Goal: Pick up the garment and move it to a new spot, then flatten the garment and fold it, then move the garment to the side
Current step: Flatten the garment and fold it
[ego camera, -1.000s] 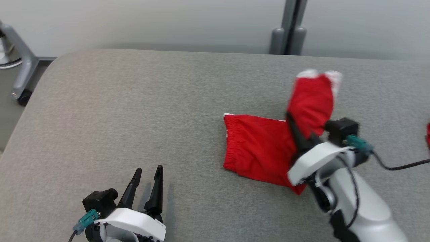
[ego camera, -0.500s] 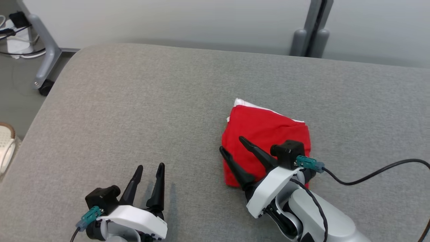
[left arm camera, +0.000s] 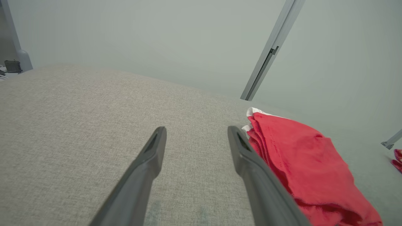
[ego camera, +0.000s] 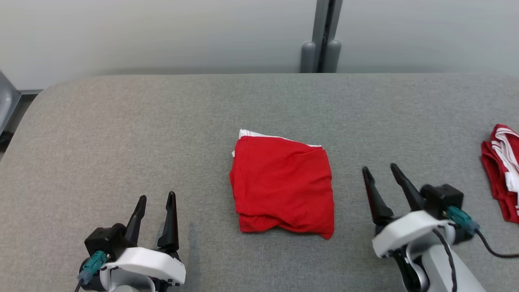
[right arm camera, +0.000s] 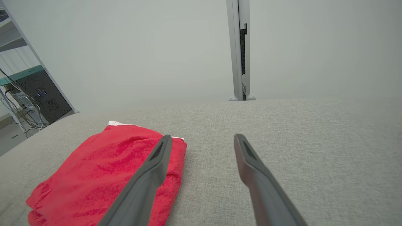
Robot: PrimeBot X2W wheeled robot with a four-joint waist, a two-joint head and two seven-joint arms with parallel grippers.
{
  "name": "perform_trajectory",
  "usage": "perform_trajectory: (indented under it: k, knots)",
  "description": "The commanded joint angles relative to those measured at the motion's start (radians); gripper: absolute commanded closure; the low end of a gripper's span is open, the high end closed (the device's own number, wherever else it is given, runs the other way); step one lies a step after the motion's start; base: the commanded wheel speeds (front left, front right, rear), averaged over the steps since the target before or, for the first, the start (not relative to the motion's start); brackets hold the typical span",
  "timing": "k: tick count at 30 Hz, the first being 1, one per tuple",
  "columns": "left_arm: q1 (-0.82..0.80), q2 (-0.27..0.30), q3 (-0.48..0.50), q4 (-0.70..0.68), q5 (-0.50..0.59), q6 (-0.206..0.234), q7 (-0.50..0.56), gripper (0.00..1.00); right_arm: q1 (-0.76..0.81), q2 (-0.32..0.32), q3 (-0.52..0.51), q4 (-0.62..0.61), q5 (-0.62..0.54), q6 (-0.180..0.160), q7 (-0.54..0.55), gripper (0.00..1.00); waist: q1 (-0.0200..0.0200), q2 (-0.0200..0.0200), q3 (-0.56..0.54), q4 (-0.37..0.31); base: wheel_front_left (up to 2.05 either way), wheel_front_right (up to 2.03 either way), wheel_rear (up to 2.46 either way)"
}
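Grey tabletop (ego camera: pixel 121 121) is carrying the folded red garment (ego camera: pixel 282 186), lying flat about midway between its left and right edges. A red-and-white cloth (ego camera: pixel 500 170) is sitting far toward the right edge. Left tool (ego camera: pixel 157 196) and right tool (ego camera: pixel 379 166) are resting released, empty, flanking the garment without touching it.

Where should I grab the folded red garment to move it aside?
Probably the right edge of the garment, coming in low from the right with the open right gripper: that edge looks like a closed fold, so layers should stay together.
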Motion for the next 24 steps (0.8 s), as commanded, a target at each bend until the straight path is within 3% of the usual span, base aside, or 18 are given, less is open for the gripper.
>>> perform_trajectory:
  k: [1, 13, 24]
  knots:
    - [0.018, 0.004, 0.008, -0.007, 0.016, 0.007, 0.000, 0.00, 0.042, -0.004, -0.044, -0.013, -0.029, 0.000, -0.005, 0.00, 0.0000, 0.0000, -0.014, -0.019, 0.00, 0.00, 0.00]
    - [0.073, 0.005, 0.020, -0.012, 0.114, 0.026, 0.000, 0.00, 0.205, -0.004, -0.180, -0.065, -0.105, 0.000, -0.005, 0.00, 0.0000, 0.0000, -0.072, -0.040, 0.00, 0.00, 0.00]
    - [0.142, 0.005, 0.053, -0.013, 0.159, 0.038, 0.000, 0.00, 0.268, -0.004, -0.197, -0.064, -0.130, 0.000, -0.005, 0.00, 0.0000, 0.0000, -0.130, -0.055, 0.00, 0.00, 0.00]
